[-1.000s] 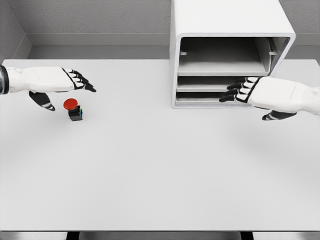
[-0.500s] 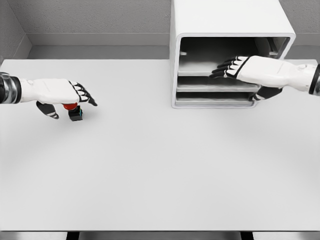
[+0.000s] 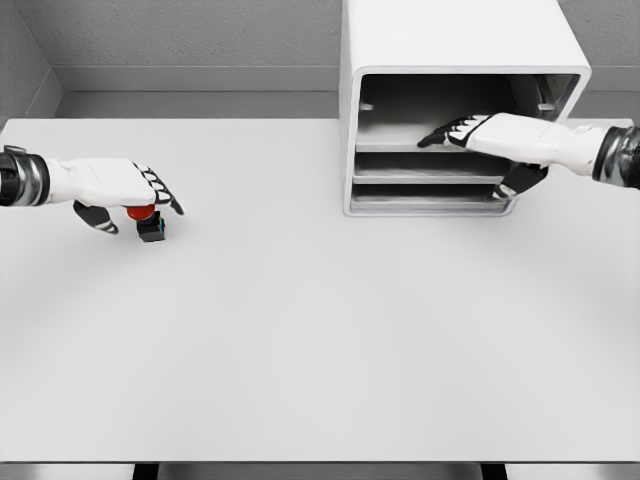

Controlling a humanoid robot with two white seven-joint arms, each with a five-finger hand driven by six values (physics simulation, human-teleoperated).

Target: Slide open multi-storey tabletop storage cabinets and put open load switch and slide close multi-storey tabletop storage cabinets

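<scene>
The load switch [image 3: 150,228], a small black block with a red push-button cap, stands on the white table [image 3: 300,330] at the far left. My left hand [image 3: 138,203] lies right over it. The fingers [image 3: 162,190] reach past the cap, the thumb hangs to its left, and the hand is spread rather than clamped. The white storage cabinet [image 3: 450,40] stands at the back right, its front showing three stacked trays. My right hand [image 3: 462,155] reaches in from the right. Its flat fingers [image 3: 445,133] rest at the front lip of the top tray [image 3: 400,142], the thumb below by the lower trays.
A grey wall runs along the table's back edge. The cabinet's lower trays [image 3: 420,178] sit flush inside the frame. The table's front edge lies along the bottom of the view.
My right hand rose from the lowest tray to the top tray's lip. My left hand dropped onto the switch, covering most of its red cap, and shifted slightly right.
</scene>
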